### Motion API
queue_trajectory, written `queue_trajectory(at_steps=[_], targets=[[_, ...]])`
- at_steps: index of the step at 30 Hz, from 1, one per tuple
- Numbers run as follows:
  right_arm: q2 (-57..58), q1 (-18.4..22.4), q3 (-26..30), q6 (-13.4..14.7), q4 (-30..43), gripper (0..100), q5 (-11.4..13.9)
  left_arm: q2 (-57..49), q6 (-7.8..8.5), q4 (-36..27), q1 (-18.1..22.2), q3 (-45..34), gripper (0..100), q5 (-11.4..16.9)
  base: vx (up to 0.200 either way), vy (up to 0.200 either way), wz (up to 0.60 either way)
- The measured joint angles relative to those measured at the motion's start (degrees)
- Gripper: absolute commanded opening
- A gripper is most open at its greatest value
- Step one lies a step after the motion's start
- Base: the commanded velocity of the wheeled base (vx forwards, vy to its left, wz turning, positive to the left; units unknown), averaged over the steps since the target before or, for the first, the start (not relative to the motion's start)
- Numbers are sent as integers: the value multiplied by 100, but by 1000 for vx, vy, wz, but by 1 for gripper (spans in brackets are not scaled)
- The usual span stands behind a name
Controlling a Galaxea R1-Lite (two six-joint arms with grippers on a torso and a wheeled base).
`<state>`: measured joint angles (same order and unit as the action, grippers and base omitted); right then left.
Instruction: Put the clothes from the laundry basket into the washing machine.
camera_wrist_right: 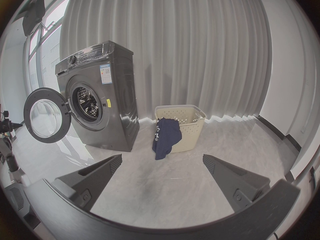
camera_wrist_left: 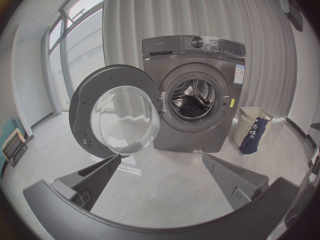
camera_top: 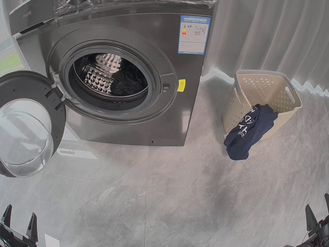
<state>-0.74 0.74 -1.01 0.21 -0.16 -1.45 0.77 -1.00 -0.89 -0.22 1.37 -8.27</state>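
A navy shirt (camera_top: 250, 132) hangs over the near rim of the laundry basket (camera_top: 270, 77), right of the open-doored washing machine (camera_top: 171, 120). Left pincer (camera_top: 20, 212) and right pincer (camera_top: 318, 204) sit near, spread wide and empty. It is best to grasp the shirt's bunched top at the rim and lift its tail clear.

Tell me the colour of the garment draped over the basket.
Navy garment with white print; head view.

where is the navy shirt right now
In the head view the navy shirt hangs over the front rim of the laundry basket, on the right of the washing machine, its lower end reaching the floor.
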Motion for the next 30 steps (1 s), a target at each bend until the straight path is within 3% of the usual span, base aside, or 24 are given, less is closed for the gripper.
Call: queue_trajectory(at_steps=[3,6,8,12,15,18,22,24,26,30], targets=[[0,-4,0,-2,2,100,0,-2,93,-17,0,23,100,-284,0,-200,0],[-2,-4,0,-2,-2,100,0,-4,255,2,-2,26,100,-286,0,-200,0],[-2,-4,0,-5,0,100,0,-4,274,-15,-5,26,100,-44,-200,-200,0],[-2,-9,0,-16,6,100,-2,-2,176,-105,-9,65,100,778,-200,-200,0],[-5,5,0,-16,0,100,0,-2,140,-134,-20,80,100,1061,-200,-200,0],[-5,-6,0,-11,-2,100,-5,-2,135,-127,-11,83,100,905,-200,-200,0],[-5,-4,0,-18,0,100,-5,-2,110,-102,-9,72,100,235,-150,0,0],[-5,-4,0,-21,5,100,-11,-2,79,-91,-9,52,100,88,0,0,0],[-7,-4,0,-21,2,100,-7,-2,51,-69,-16,23,100,112,0,0,0],[-7,-4,0,-21,6,100,-11,-2,-11,16,-20,-21,100,646,0,0,0]])
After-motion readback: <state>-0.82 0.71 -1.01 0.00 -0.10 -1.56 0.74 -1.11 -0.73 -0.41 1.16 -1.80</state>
